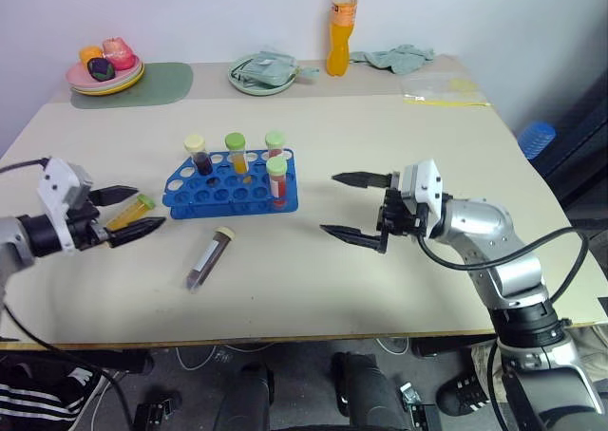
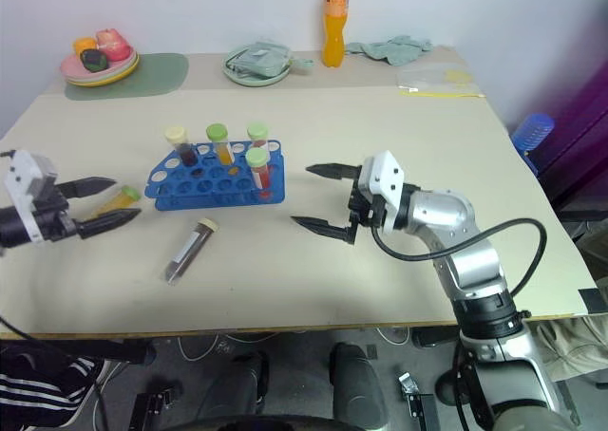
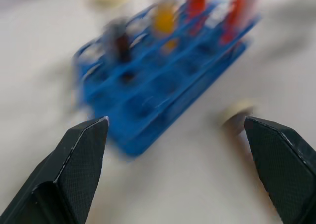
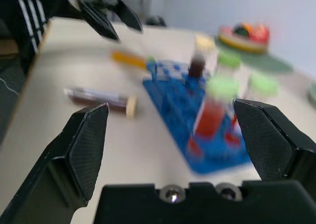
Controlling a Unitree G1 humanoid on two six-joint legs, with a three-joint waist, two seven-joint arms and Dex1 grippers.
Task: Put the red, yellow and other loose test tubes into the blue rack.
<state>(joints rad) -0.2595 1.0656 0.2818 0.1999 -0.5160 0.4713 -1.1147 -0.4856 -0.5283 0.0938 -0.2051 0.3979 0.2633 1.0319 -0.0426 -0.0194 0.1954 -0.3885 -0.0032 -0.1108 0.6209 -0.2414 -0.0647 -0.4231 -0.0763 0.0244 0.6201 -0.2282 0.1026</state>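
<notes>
The beige bench (image 1: 313,279) carries several things far beyond the right claw (image 1: 356,207). An orange drink bottle (image 1: 342,28) stands upright at the back edge, well apart from this claw. Just beside the bottle lies a crumpled pale green cloth (image 1: 397,58). On its other side sits a light green plate (image 1: 260,74) with a folded item on it. Far beyond the left claw (image 1: 126,213), in the back corner, a dark green mat (image 1: 161,82) holds stacked plates (image 1: 104,75) with toy food. A clear plastic bag (image 1: 442,92) with yellow trim lies flat, beyond the right claw.
</notes>
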